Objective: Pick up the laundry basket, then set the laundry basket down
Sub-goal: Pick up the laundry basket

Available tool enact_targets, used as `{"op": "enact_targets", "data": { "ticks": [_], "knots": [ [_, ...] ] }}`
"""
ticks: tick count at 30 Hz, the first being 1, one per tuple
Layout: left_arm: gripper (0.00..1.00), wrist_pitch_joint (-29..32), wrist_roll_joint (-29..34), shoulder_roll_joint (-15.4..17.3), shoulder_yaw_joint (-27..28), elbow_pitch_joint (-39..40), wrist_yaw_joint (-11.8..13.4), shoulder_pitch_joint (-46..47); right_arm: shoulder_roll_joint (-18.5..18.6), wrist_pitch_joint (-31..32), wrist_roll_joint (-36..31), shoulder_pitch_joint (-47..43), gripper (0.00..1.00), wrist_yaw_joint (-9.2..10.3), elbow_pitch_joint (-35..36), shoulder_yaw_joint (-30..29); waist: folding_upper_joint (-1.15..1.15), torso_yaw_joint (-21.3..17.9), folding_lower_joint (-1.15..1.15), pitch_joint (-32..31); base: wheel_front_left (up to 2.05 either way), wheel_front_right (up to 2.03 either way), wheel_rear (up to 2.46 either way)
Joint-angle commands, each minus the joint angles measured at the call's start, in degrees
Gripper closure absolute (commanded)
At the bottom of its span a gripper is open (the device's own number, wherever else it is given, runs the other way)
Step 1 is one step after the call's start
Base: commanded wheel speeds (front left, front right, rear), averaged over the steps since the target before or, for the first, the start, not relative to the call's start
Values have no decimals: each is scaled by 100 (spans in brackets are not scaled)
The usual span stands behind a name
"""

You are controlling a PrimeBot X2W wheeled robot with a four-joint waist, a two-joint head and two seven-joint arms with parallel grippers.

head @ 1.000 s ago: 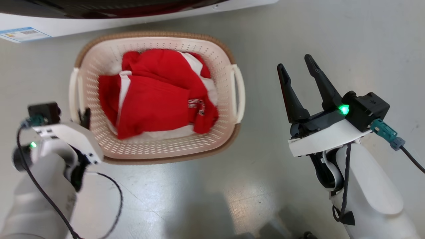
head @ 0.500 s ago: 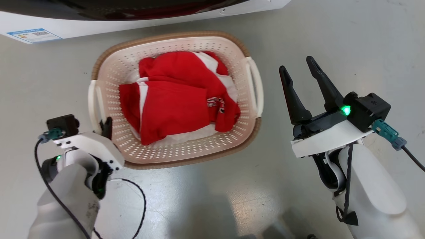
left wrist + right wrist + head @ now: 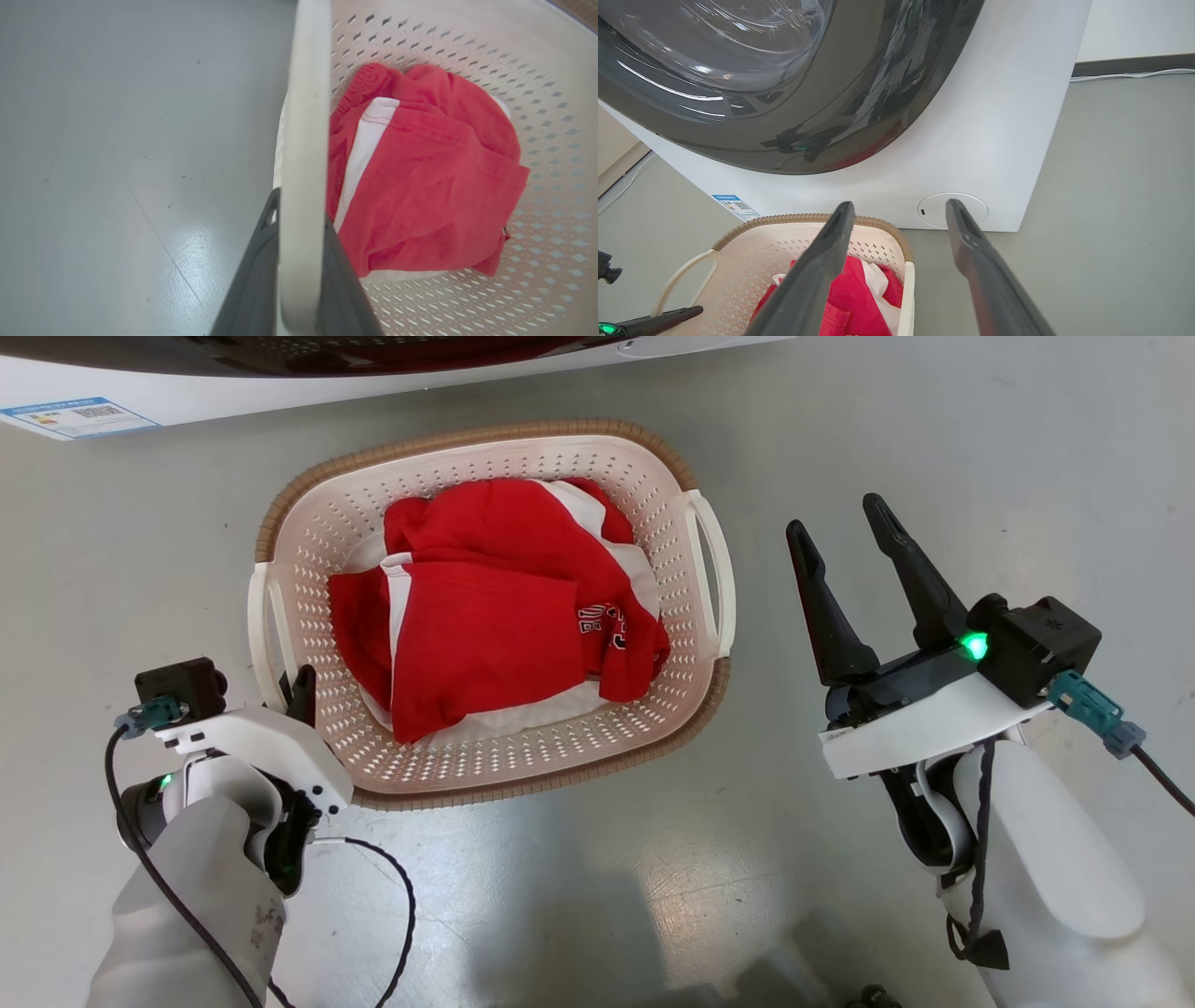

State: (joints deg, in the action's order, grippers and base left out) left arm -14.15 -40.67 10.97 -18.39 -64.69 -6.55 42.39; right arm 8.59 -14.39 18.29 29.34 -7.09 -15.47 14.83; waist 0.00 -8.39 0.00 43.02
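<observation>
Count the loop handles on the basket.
2. The left handle is clamped in the left hand. The right handle is free, near the open right hand. Both sit on the basket's short sides; none looks hidden.

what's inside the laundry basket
A crumpled red garment with white panels and a small printed logo lies in the laundry basket, whose perforated bottom shows around it. Anything beneath the cloth is covered and cannot be seen.
</observation>
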Motion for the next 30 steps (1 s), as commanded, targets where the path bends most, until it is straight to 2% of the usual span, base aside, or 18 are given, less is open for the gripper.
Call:
{"op": "enact_targets", "data": {
  "ticks": [1,7,8,9,13,15,24,30],
  "knots": [
    [100,-85,114,82,187,122,-10,-113,-13,-61,29,-205,0,-40,112,103,0,0,0,3,0,0,0],
    [100,-85,329,-4,369,57,-24,-130,-6,-61,52,-185,0,-40,102,119,0,-2,0,39,0,0,0],
    [75,-85,365,-17,394,49,-26,-130,-5,-61,56,-184,0,-40,100,120,0,-2,0,41,0,0,0],
    [60,-85,395,-31,423,39,-27,-132,-2,-61,59,-184,0,-40,97,121,0,-1,0,41,0,0,0],
    [50,-85,509,-67,527,-37,-27,-122,8,-61,62,-172,0,-40,84,128,0,-6,0,50,0,0,0],
    [0,-85,557,-85,571,-97,-27,-114,11,-61,63,-168,0,-40,76,131,0,-6,0,49,0,0,0],
    [0,-85,796,-103,804,-193,-15,-118,-5,-61,64,-156,0,-40,12,176,0,-1,0,-57,0,0,0],
    [0,-85,1215,66,998,285,85,-345,-24,-61,102,-204,0,-40,-76,179,0,-10,0,-355,0,0,0]
  ]
}}
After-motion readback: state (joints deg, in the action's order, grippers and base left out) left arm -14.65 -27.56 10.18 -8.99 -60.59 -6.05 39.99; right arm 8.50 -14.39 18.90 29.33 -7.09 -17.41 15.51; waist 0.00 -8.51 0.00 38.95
